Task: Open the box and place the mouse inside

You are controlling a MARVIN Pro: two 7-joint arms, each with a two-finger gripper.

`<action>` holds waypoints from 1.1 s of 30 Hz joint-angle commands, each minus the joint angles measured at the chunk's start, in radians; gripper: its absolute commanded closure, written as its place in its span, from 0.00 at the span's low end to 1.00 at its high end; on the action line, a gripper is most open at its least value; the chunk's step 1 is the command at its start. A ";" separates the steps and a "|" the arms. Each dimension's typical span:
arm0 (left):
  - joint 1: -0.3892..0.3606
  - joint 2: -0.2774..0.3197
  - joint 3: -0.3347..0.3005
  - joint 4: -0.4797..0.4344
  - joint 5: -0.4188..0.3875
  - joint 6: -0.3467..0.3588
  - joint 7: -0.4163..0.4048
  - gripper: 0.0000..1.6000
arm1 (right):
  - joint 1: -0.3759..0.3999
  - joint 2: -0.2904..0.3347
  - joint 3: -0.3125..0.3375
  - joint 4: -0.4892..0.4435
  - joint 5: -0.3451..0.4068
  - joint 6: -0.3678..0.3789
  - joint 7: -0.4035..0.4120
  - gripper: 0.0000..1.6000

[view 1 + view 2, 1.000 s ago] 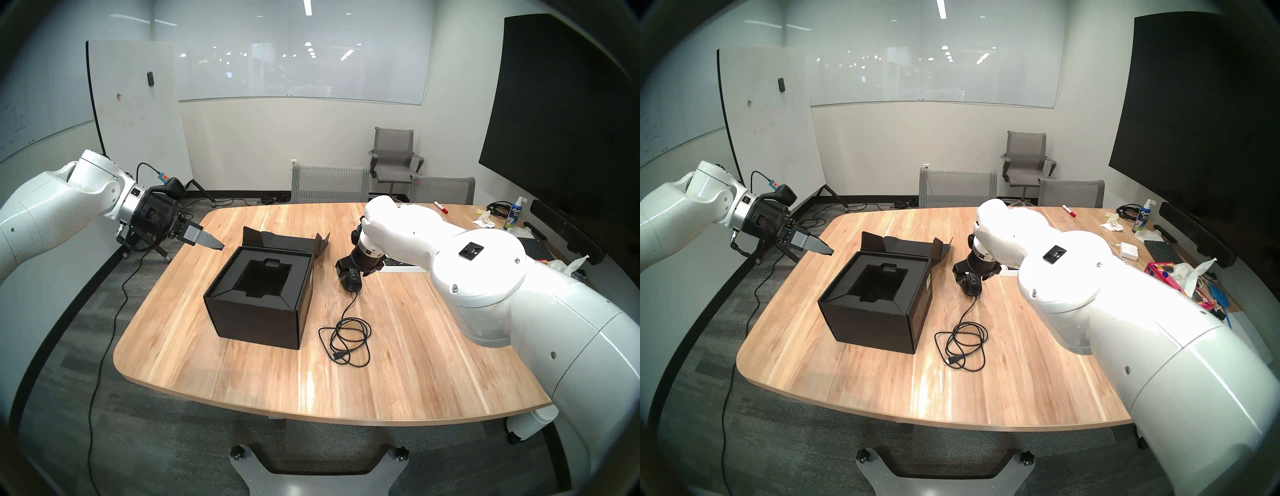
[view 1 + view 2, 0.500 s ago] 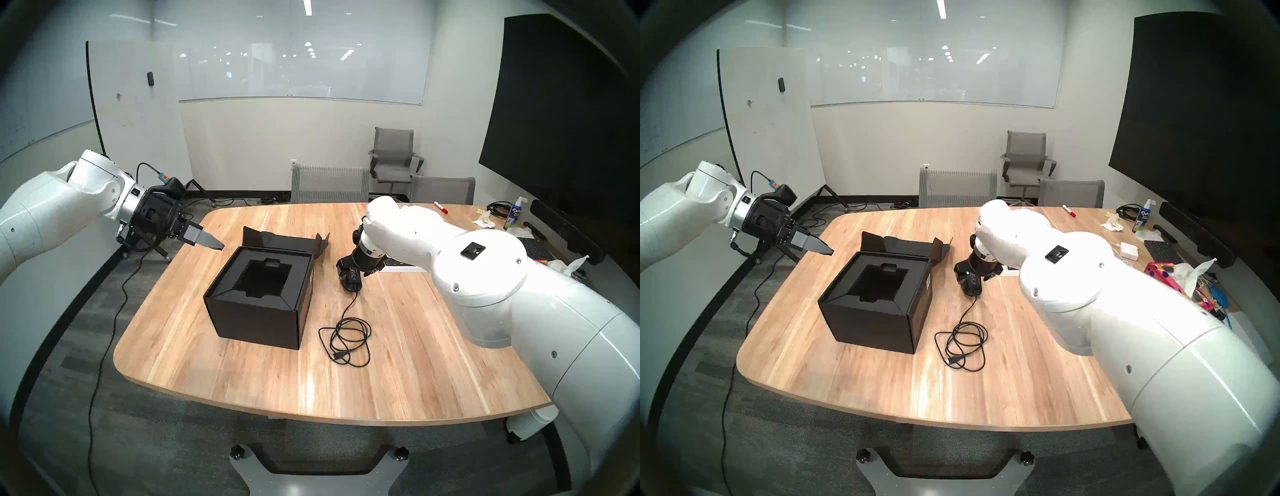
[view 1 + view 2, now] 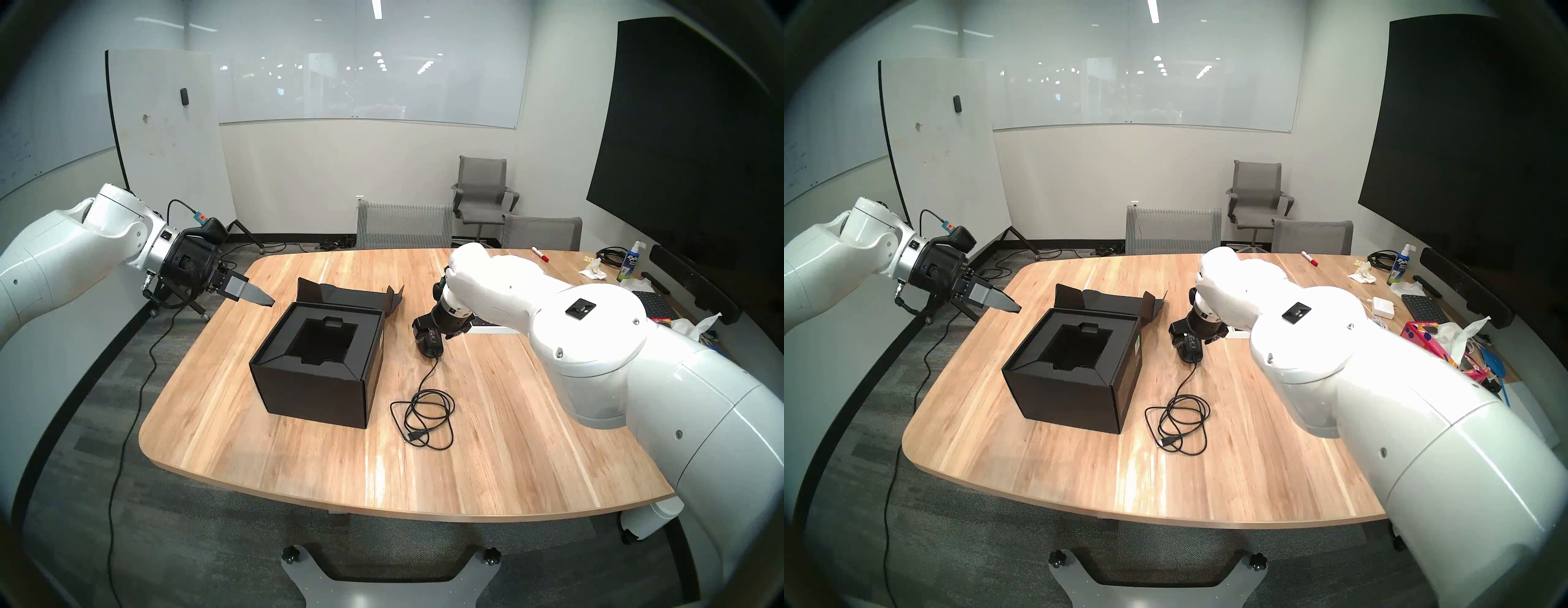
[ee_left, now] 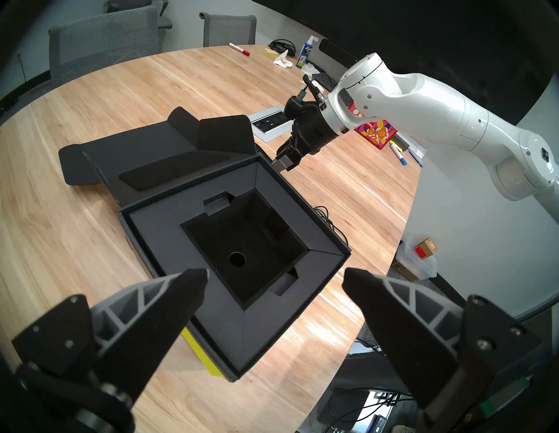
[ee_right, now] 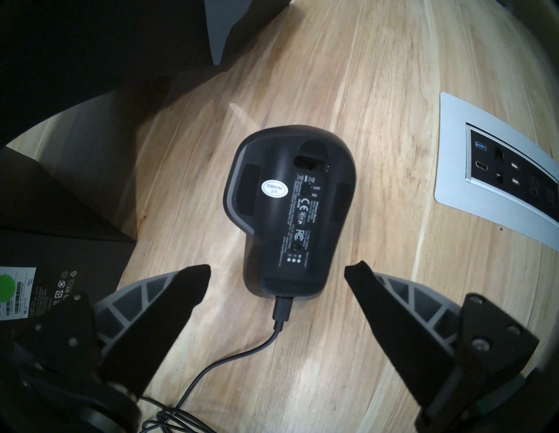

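Fingers of the right gripper (image 5: 276, 269) spread wide, empty, hovering just above the mouse (image 5: 287, 211) and straddling its cable end without touching. Mouse lying upside down on the table (image 5: 378, 75), label side and oval sticker facing up, just beside the box (image 3: 316, 361) on its right. Cable (image 5: 242, 356) plugged into the near end, trailing off to a loose coil (image 3: 424, 418) nearer the robot.

Likely light, rigid plastic; flat underside up, rounded back down, so probably prone to rocking or sliding on smooth wood. Best taken across the 2 long flanks near the middle, where the body narrows; curved, slick sides may squirt out under an off-centre squeeze. Thin, limp cable will drag behind and could snag on the box rim.

Box already open, lid (image 4: 157, 151) folded back flat, dark foam recess (image 4: 242, 242) exposed and empty. Left gripper (image 4: 275, 273) also open and empty, held above the near-left corner of the box.
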 commanded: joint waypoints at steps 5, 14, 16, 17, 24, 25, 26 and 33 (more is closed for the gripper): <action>-0.020 0.000 -0.014 -0.001 -0.006 -0.002 -0.020 0.00 | 0.013 0.006 0.012 0.007 0.004 -0.017 -0.002 0.00; -0.020 -0.001 -0.014 -0.001 -0.006 -0.002 -0.020 0.00 | 0.010 0.009 0.023 0.006 0.006 -0.028 -0.005 0.00; -0.020 -0.001 -0.014 -0.001 -0.006 -0.002 -0.021 0.00 | 0.008 0.010 0.026 0.006 0.007 -0.034 -0.004 0.00; -0.020 -0.001 -0.014 -0.001 -0.006 -0.002 -0.021 0.00 | 0.007 0.011 0.027 0.006 0.007 -0.036 -0.005 0.00; -0.020 -0.001 -0.013 -0.001 -0.006 -0.002 -0.021 0.00 | 0.004 0.017 0.034 0.001 0.006 -0.057 0.006 0.00; -0.020 -0.001 -0.013 -0.001 -0.006 -0.002 -0.021 0.00 | 0.002 0.017 0.036 0.002 0.007 -0.062 0.006 0.00; -0.020 -0.001 -0.013 -0.001 -0.006 -0.002 -0.021 0.00 | 0.002 0.017 0.037 0.002 0.007 -0.065 0.008 0.00; -0.021 -0.001 -0.013 -0.001 -0.006 -0.002 -0.021 0.00 | -0.004 0.019 0.043 0.004 0.006 -0.075 0.013 0.00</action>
